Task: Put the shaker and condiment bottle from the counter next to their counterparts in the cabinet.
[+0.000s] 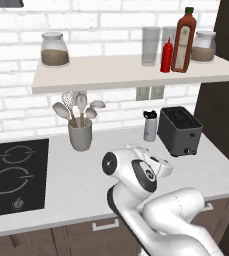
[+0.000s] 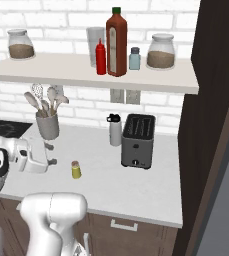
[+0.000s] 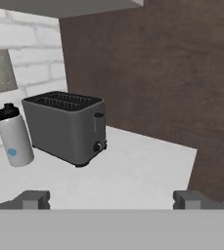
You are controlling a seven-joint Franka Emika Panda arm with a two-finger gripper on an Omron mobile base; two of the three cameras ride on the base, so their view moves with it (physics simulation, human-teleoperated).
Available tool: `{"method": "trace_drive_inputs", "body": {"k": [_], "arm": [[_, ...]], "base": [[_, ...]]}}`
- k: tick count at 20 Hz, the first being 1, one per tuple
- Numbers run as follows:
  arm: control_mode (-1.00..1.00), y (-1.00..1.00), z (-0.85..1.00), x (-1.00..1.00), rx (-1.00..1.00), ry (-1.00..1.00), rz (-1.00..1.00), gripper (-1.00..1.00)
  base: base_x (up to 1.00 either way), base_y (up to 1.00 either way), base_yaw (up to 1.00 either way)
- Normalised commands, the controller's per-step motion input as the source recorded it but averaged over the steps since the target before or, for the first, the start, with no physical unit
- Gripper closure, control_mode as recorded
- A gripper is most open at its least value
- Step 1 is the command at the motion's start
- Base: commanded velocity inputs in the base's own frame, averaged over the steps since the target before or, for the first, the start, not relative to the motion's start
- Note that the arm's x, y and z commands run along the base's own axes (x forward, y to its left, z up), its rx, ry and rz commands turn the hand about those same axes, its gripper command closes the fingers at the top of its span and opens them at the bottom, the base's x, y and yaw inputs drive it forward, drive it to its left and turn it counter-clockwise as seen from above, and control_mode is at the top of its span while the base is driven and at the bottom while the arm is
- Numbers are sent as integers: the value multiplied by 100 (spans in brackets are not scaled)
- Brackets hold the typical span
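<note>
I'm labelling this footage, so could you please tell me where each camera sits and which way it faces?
Left base view: behind the arm, on its left, looking forward and down at the counter and shelf; the arm rises lower right.
Right base view: behind, on its right, facing the same counter; the end effector sits near the shaker.
Hand view: on the hand, looking along the open end effector at the toaster.
All three share the toaster and flask.
</note>
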Motion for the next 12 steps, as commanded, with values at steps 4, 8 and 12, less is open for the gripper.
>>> {"method": "trace_drive_inputs", "body": {"k": [4,8,12], "arm": [[-100,0,-36,11,0,0,0,-100],[-100,0,-37,11,0,0,0,-100],[-100,0,-37,11,0,0,0,-100]], "base": [[0,0,0],[0,0,0],[0,0,0]]}}
